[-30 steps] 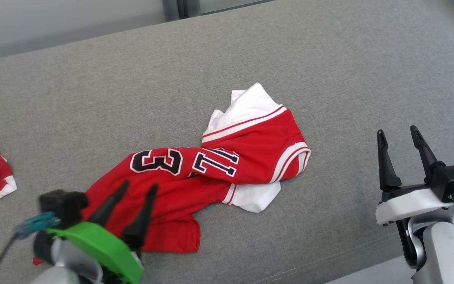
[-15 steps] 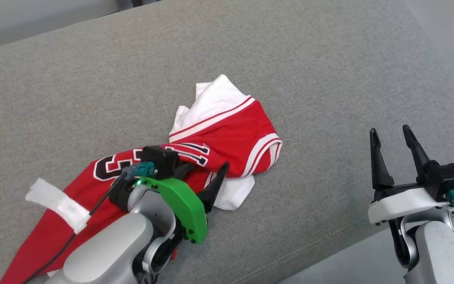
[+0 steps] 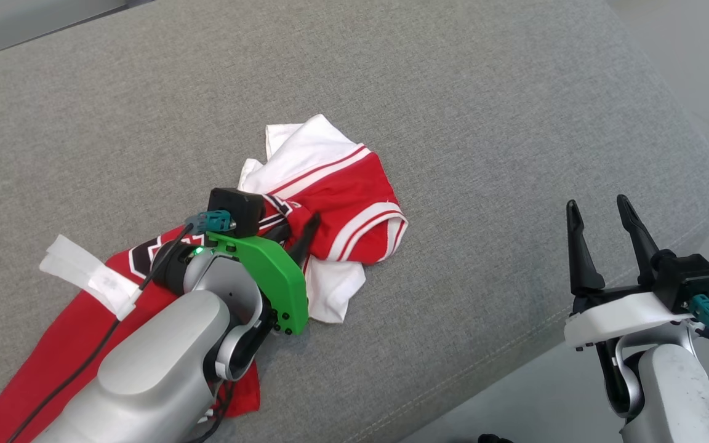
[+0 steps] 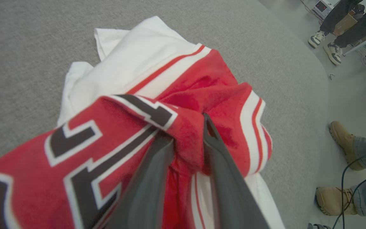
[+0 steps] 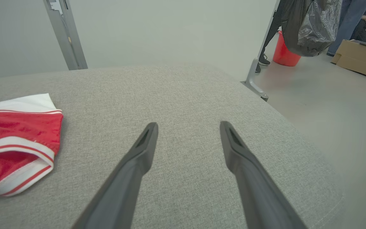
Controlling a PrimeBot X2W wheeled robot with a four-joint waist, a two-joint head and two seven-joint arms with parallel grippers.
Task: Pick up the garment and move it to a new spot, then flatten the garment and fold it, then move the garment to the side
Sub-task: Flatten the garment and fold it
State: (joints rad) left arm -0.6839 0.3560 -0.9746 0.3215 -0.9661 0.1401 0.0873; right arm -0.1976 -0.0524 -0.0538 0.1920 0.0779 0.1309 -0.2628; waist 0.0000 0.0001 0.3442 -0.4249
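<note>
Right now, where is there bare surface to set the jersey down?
Free: the wide strip of grey surface beyond the jersey, and the patch between its striped hem and the open right gripper. Crowded: near left, where the left gripper pinches the jersey and its arm lies over the red fabric.

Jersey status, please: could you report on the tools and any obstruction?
Left tool pinching a fold of crumpled red jersey. Right tool open, over grey cushion. Person's boots beside cushion edge.
</note>
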